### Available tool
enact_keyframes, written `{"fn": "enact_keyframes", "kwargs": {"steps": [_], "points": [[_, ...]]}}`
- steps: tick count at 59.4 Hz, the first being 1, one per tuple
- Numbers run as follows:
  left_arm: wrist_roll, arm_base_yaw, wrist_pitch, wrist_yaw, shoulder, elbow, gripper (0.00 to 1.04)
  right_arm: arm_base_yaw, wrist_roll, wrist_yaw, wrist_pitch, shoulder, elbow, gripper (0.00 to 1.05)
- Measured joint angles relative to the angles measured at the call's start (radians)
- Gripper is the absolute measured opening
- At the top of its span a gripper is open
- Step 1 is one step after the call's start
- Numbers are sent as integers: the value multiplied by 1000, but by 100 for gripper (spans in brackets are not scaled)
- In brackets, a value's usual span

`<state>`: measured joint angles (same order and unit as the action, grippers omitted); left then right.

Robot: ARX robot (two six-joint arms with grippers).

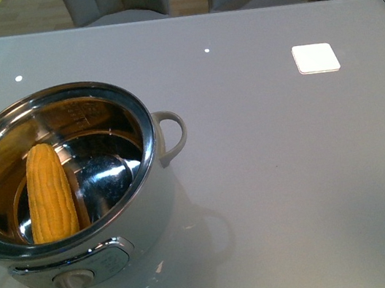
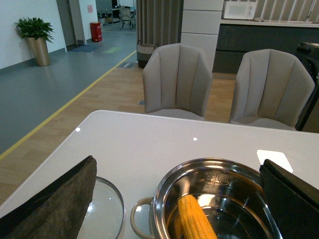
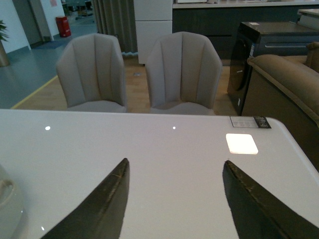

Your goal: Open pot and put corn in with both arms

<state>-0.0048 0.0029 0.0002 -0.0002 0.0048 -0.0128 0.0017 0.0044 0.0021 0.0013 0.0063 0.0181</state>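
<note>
corn is in, claws are off

left gripper (image 2: 177, 199) first: its two dark fingers (image 2: 55, 199) are spread wide with nothing between them, hanging above the table with the open pot framed in the gap. right beside that left finger, on the table, lies a round glass lid (image 2: 107, 211), just outside the pot's handle, so the pot is uncovered.

moving along to the pot (image 1: 153, 195) itself, sitting at the near left of the white table (image 1: 293, 171). the corn (image 1: 49, 191) is inside it, lying against the left of the shiny steel interior, its tip towards the far wall. one white loop handle (image 1: 173, 136) sticks out to the right, the knob panel (image 1: 78, 275) faces the robot.

further right, bare tabletop and a small white square (image 1: 315, 57) on the far side, well apart from the pot.

and the right gripper (image 3: 174, 204): also spread wide, holding nothing, over bare table.

my read: both steps look done, lid off and corn in. what remains seems only to pull both arms clear without clipping the rim or the lid.
</note>
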Motion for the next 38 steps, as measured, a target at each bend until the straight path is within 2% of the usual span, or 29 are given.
{"fn": "enact_keyframes", "kwargs": {"steps": [8,10,38], "points": [[0,0,0,0,0,0,98,0,0,0,0,0,0,95],[0,0,0,0,0,0,98,0,0,0,0,0,0,97],[0,0,0,0,0,0,98,0,0,0,0,0,0,96]]}}
